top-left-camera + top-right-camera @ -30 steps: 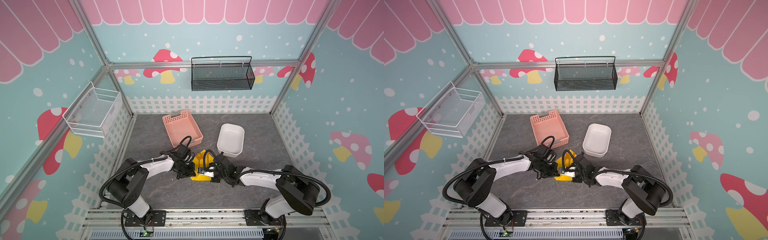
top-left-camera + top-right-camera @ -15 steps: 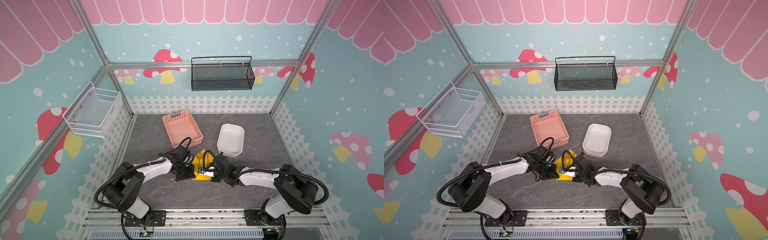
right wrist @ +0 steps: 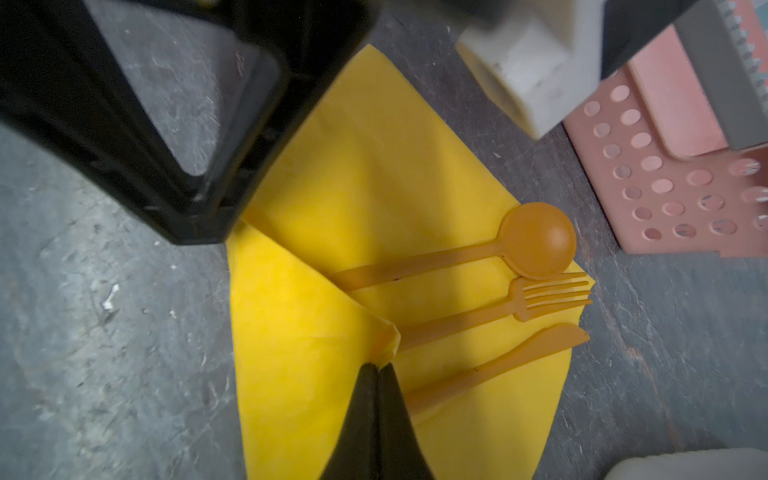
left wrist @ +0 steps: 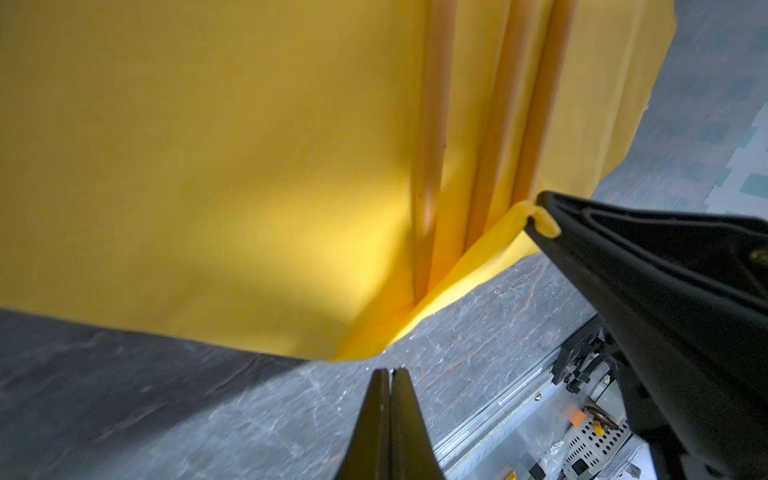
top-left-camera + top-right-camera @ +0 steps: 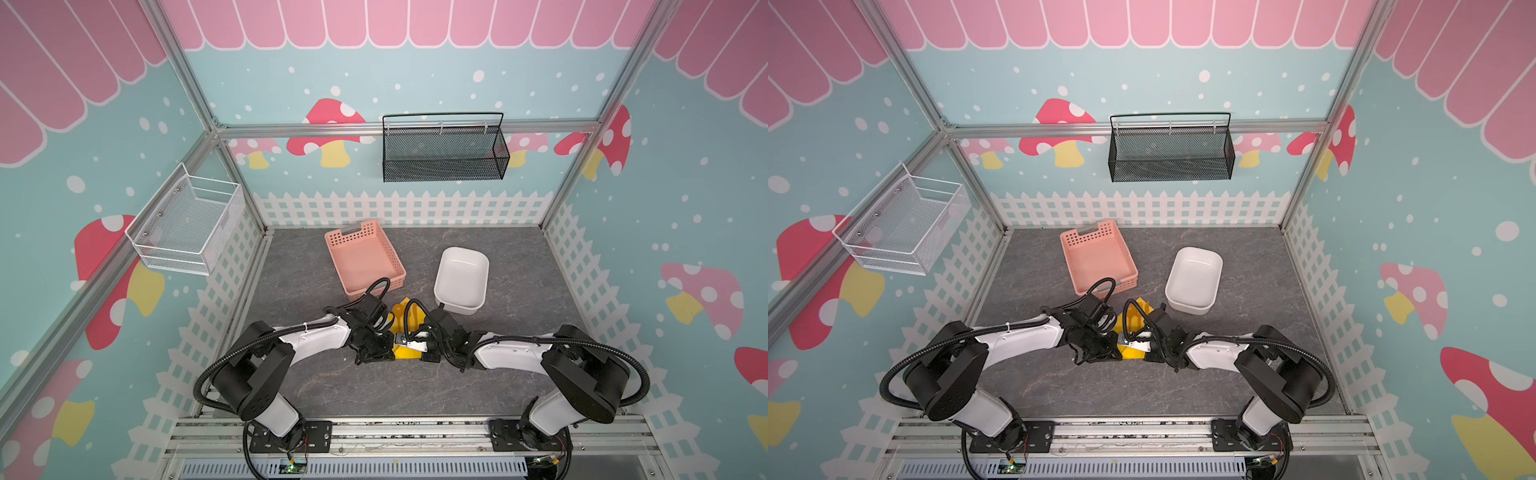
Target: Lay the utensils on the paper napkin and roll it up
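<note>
Near centre: paper napkin (image 3: 357, 166), utensils (image 3: 536, 299) laid on it. Corner pinched by right gripper (image 3: 378, 368), folded over handles; left gripper (image 4: 389, 372) pressed together, empty. Paper may be torn, utensils scattered, if tugged.

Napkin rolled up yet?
No: in the right wrist view the paper napkin lies mostly flat, one corner folded over the handles, with the spoon, fork and knife heads uncovered.
</note>
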Tool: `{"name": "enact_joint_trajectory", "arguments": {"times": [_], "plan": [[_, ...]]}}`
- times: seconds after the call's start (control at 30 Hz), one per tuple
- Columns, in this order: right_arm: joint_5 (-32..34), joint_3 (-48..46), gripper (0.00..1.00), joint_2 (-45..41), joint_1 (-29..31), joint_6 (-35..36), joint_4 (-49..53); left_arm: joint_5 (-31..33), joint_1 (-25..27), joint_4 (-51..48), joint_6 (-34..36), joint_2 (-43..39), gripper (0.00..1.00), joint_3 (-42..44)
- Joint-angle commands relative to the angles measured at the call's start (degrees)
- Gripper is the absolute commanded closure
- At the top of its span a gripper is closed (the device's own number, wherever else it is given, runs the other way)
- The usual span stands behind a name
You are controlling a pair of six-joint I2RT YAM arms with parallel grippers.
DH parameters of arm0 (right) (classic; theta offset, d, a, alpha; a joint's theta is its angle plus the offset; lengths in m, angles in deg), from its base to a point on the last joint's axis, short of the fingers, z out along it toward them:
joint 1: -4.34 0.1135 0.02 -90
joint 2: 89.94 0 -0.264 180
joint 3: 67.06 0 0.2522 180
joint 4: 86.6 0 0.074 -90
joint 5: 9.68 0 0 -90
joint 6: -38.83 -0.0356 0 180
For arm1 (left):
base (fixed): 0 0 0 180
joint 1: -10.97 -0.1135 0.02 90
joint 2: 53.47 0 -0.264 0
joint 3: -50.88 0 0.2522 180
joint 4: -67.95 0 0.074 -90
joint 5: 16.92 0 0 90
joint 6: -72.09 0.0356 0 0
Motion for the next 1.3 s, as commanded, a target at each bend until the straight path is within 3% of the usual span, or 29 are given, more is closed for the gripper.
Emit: {"name": "enact_joint_trajectory", "arguments": {"times": [0.0,0.27,0.63,0.8,0.93,1.13,1.27], "plan": [[-0.68,1.48,1.0,0.48,0.16,0.85,-1.07,0.53,0.67,0.74,-0.07,1.54,0.98,-1.71],[-0.99,1.47,0.94,0.11,0.16,0.11,-1.08,0.84,0.67,1.58,-0.69,3.89,0.98,-2.52],[0.89,1.61,0.72,-4.91,0.16,-6.27,0.6,1.11,-0.17,1.39,-1.64,5.04,0.98,-1.87],[3.41,2.73,0.7,-8.56,0.16,-18.07,1.86,1.46,-0.99,1.77,-1.97,4.7,0.98,-1.21],[3.09,3.9,0.74,-10.27,-0.24,-30.32,4.28,1.81,-1.26,1.93,-2.2,4.66,0.98,-1.03],[-9.04,3.82,0.77,-10.83,-5.15,-47.65,6.73,1.82,-1.83,1.97,-2.36,4.72,0.98,-0.68],[-16.61,2.23,0.84,-8.42,-8.14,-54.48,6.71,1.47,-2.1,2.04,-2.39,5.39,0.98,-0.67]]}}
